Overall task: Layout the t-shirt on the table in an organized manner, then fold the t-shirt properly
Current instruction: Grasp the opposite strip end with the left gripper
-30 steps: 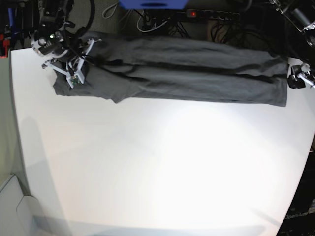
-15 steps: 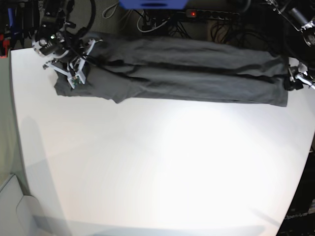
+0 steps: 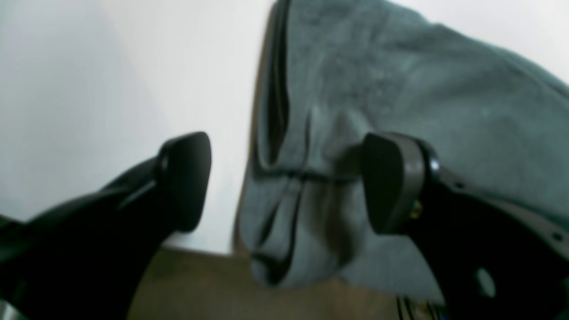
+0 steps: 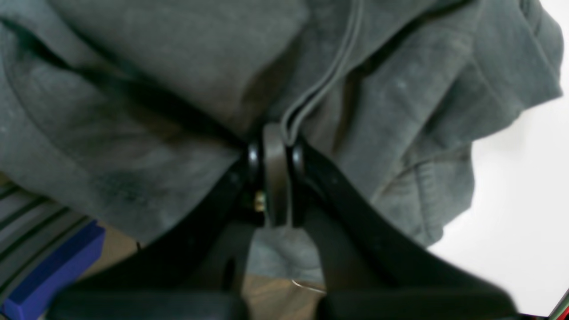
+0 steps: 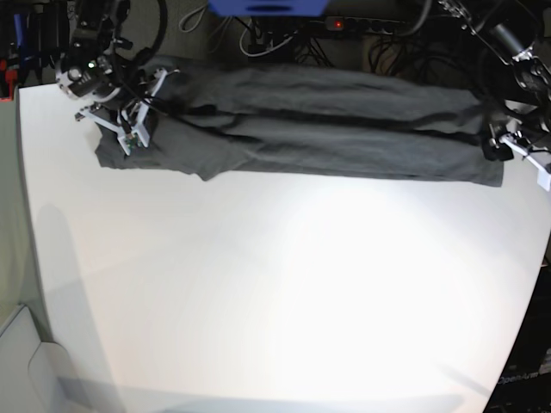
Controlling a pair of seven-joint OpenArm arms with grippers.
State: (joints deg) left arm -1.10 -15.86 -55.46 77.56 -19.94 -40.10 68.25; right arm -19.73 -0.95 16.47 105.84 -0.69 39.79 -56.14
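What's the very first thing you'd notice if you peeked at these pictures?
A long dark grey t-shirt stretched in a band across the far side of a big white table. At one end the right hand is pinched shut on a bunch of the cloth. At the other end the left hand stands open, with the shirt's edge between its fingers.

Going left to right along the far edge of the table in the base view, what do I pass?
Right end effector, shut on the t-shirt's end → t-shirt stretched out in a long band → left end effector, open at the shirt's other end, all on the table.
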